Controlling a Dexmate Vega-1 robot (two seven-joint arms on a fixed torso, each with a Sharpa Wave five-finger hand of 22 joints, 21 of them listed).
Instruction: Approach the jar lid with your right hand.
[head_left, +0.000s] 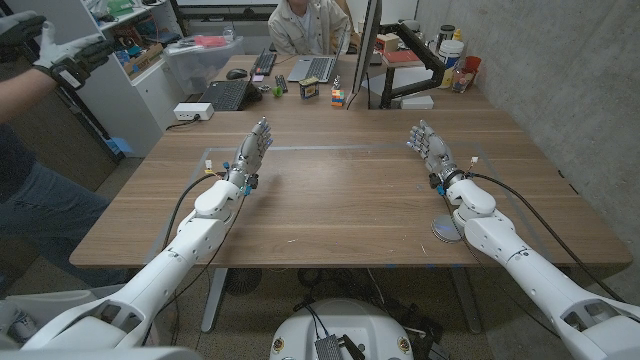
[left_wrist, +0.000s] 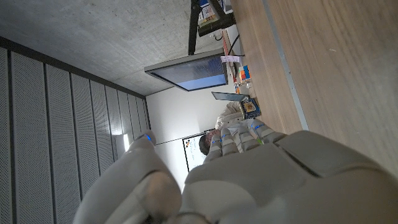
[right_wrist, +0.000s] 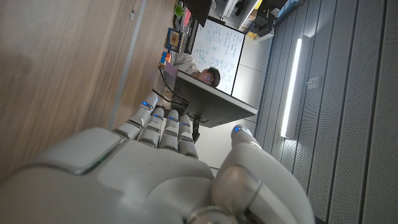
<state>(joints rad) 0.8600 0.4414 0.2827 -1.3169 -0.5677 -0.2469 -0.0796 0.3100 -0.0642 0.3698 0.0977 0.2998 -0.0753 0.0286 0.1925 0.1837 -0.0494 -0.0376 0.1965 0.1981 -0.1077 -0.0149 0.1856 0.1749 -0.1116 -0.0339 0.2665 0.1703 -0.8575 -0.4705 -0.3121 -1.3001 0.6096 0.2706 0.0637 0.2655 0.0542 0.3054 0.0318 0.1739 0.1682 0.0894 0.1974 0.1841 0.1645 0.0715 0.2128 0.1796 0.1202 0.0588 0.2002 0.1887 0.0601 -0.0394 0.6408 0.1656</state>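
Observation:
A round grey jar lid (head_left: 447, 226) lies flat on the wooden table (head_left: 340, 190) near its front right edge, partly covered by my right forearm. My right hand (head_left: 430, 146) stands well beyond the lid, toward the table's far side, fingers stretched out and holding nothing. In the right wrist view the palm side of that right hand (right_wrist: 155, 168) shows, fingers pointing along the tabletop. My left hand (head_left: 253, 149) stands on the left side of the table, fingers extended and empty. The left hand (left_wrist: 249, 168) shows from the palm side in the left wrist view.
A person sits behind the table at a laptop (head_left: 312, 68). Another person's gloved hand (head_left: 50, 48) shows at the far left. Beyond the far edge are a keyboard (head_left: 225, 95), a colour cube (head_left: 338, 97), a monitor (head_left: 366, 50) and jars (head_left: 452, 50).

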